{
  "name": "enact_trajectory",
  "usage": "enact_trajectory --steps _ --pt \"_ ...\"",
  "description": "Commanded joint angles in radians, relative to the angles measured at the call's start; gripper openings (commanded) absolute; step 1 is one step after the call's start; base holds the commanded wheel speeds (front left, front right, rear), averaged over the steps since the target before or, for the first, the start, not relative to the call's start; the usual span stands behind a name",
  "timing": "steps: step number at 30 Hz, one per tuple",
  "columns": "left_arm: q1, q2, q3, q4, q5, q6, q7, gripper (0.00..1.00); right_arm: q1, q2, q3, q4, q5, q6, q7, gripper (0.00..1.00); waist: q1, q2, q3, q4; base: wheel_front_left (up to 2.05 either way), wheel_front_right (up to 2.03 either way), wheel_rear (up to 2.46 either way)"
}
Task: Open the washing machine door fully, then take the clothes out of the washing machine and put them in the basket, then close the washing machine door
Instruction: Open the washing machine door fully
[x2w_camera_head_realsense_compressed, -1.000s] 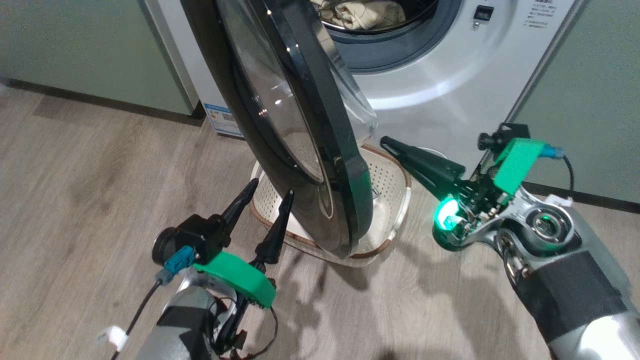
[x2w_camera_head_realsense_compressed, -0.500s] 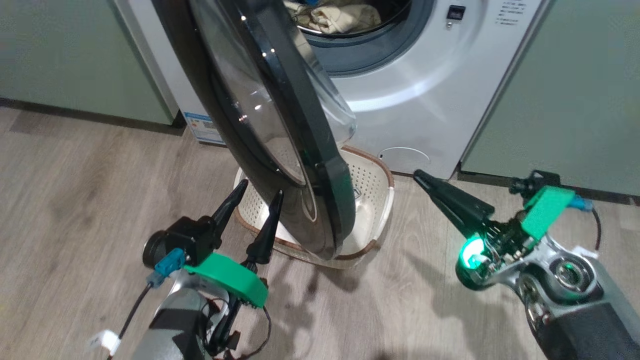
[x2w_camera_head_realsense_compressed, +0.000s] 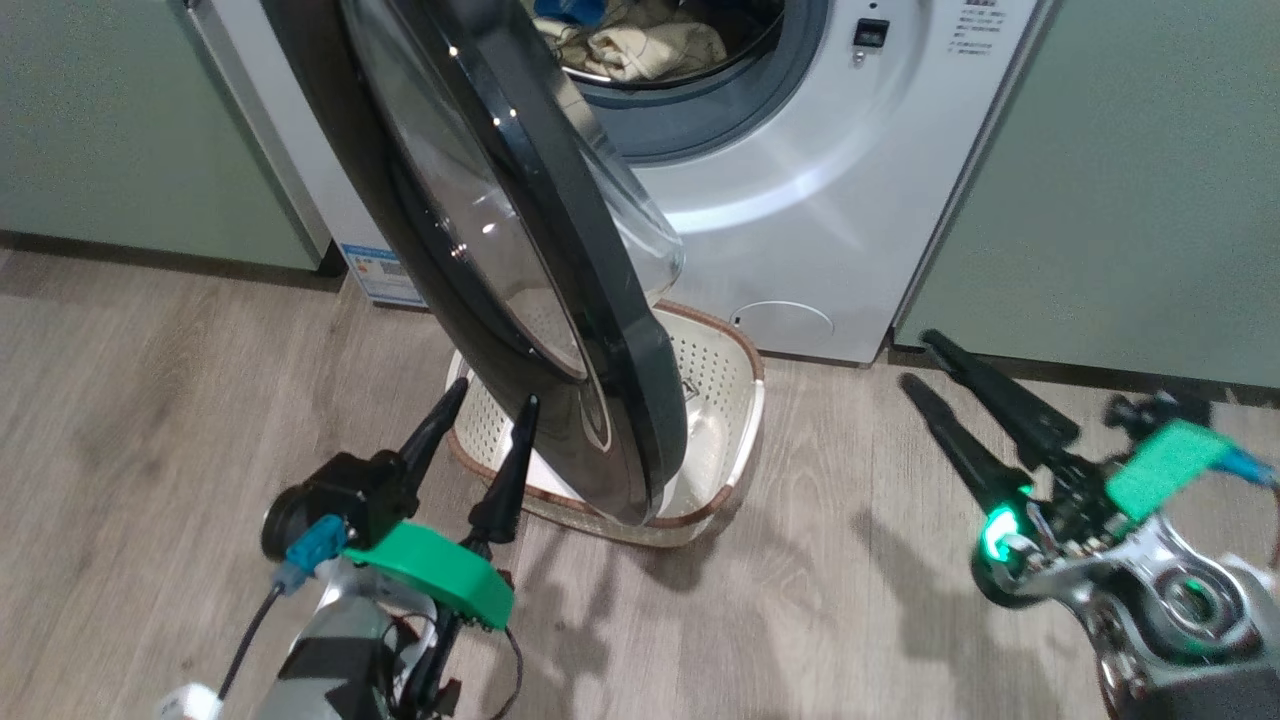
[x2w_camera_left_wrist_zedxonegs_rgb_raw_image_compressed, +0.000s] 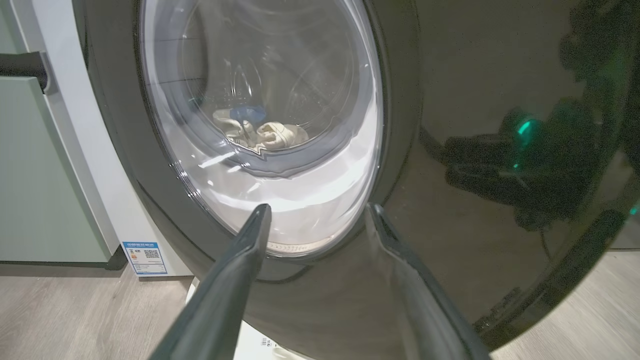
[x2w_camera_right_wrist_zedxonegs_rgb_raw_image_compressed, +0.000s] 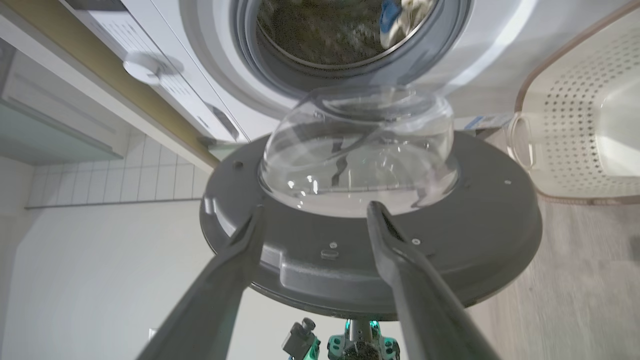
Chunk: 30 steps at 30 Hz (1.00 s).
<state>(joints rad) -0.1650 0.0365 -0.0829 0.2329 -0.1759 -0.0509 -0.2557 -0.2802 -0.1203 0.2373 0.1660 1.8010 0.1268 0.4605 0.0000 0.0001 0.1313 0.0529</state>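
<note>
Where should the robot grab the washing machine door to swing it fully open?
Probably the black rim at the free edge of the washing machine door, approached head-on from the front so the pinch spans both faces. The door stands edge-on and the rim is flat and narrow; the glass bowl bulges off the inner face, too wide to pinch.

We take this for a home laundry corner — a white washing machine (x2w_camera_head_realsense_compressed: 800, 220) set between pale green cabinets (x2w_camera_head_realsense_compressed: 1120, 180), wood-look floor (x2w_camera_head_realsense_compressed: 150, 420), white wall tiles (x2w_camera_right_wrist_zedxonegs_rgb_raw_image_compressed: 115, 180), a cream basket (x2w_camera_head_realsense_compressed: 725, 375)
</note>
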Motion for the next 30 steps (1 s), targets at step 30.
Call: enact_trajectory --steps 30 --pt "0.073 0.014 0.083 -0.042 0.014 0.004 -0.006 1.0 0.315 -0.05 -0.172 -0.197 -0.202 0.004 -0.228 1.0 0.0 -0.0001 -0.082 -0.048 0.0 0.0 0.0"
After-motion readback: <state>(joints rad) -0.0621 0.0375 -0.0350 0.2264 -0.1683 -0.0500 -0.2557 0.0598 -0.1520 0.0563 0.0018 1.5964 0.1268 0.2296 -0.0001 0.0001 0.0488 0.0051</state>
